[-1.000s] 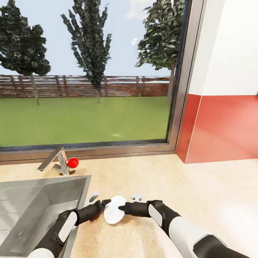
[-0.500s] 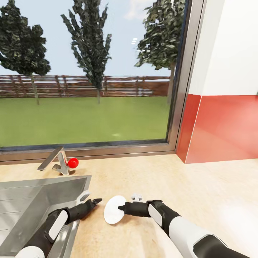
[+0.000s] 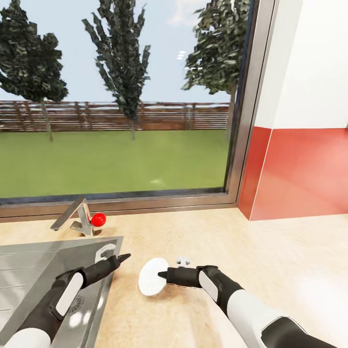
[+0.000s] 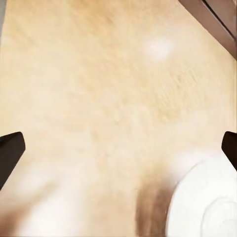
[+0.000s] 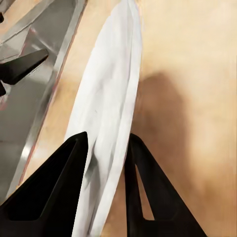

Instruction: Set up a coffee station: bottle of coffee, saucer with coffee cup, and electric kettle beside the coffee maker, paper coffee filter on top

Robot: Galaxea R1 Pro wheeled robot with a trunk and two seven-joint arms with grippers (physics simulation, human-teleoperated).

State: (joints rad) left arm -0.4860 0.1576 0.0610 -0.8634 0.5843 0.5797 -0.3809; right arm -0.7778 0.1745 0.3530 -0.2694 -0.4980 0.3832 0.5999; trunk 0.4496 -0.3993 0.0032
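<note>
Pinching the saucer (image 5: 106, 123) by its rim, right gripper (image 3: 161, 276) tilts it on edge.

Left gripper (image 3: 122, 257) hangs spread wide beside it (over the sink's (image 3: 34, 270) edge); that thin rim could slip out between the fingers.

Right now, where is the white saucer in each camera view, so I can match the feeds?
Head view: saucer low centre, tilted, pinched by the right gripper, beside the sink.
Left wrist view: saucer as a white curve at one corner.
Right wrist view: saucer edge-on between the fingers.
Shared landmark: the beige countertop.
</note>
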